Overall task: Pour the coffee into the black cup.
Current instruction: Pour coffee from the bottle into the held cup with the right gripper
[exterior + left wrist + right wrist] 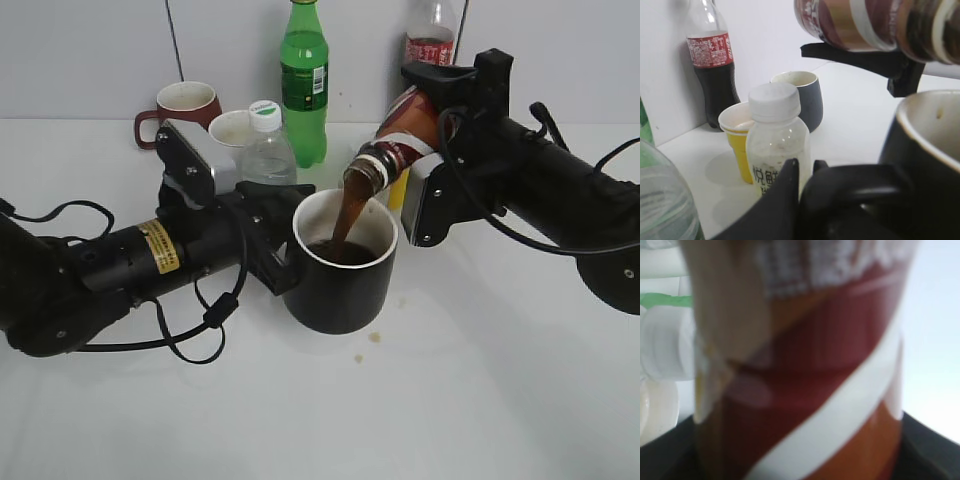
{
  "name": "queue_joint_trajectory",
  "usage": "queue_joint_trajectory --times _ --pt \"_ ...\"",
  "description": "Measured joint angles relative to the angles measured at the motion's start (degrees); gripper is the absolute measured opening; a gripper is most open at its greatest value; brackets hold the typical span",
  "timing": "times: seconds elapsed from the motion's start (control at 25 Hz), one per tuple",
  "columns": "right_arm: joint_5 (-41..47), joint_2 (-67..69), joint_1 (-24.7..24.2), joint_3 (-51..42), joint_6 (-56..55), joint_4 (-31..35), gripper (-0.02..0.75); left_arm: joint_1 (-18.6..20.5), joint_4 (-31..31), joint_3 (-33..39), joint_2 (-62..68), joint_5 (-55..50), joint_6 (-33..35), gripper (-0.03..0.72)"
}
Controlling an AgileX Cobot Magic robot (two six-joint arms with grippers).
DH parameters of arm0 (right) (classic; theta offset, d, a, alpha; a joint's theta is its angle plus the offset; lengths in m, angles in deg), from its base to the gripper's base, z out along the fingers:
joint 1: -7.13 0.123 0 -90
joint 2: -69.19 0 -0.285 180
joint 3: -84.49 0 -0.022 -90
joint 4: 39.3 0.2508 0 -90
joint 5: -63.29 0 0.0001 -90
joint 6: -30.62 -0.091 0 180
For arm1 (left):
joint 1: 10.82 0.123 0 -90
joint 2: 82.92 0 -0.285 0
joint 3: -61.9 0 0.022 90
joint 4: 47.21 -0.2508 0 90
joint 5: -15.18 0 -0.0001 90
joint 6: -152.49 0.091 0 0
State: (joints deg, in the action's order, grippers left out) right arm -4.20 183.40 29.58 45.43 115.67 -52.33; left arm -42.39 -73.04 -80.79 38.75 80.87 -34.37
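Observation:
The black cup [345,275] stands mid-table with brown coffee inside. My left gripper [272,232] is shut on its squarish handle, which also shows in the left wrist view [855,195] beside the cup's rim [927,125]. My right gripper [432,130] is shut on the coffee bottle [395,140], tilted mouth-down over the cup. A brown stream [348,215] runs from its mouth into the cup. The bottle's brown-red-white label fills the right wrist view [800,370] and shows at the top of the left wrist view [875,22].
Behind the cup stand a small clear white-capped bottle [266,150], a green bottle [304,80], a cola bottle [430,35], a maroon mug [180,108], a yellow cup [740,137] and a dark grey mug [802,97]. Brown drops [374,338] lie on the table.

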Motion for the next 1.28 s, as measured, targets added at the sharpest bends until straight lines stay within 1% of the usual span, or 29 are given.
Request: queue_joint_trajectory --times 0.44,0.8,1.24,1.28 --pt "-0.07 0.0 0.0 0.07 1.01 0.06 0.504 0.0 -0.1 0.0 0.0 -0.16 0.0 0.053" --pt "-0.14 0.0 0.0 0.07 0.9 2.35 0.504 0.0 -0.15 0.0 0.0 -0.37 0.0 0.053" --pt "-0.27 0.0 0.16 0.07 -7.74 2.83 0.504 0.0 -0.15 0.0 0.0 -0.37 0.0 0.053" --pt "-0.13 0.0 0.63 0.07 -8.99 4.51 0.504 0.0 -0.15 0.0 0.0 -0.37 0.0 0.053"
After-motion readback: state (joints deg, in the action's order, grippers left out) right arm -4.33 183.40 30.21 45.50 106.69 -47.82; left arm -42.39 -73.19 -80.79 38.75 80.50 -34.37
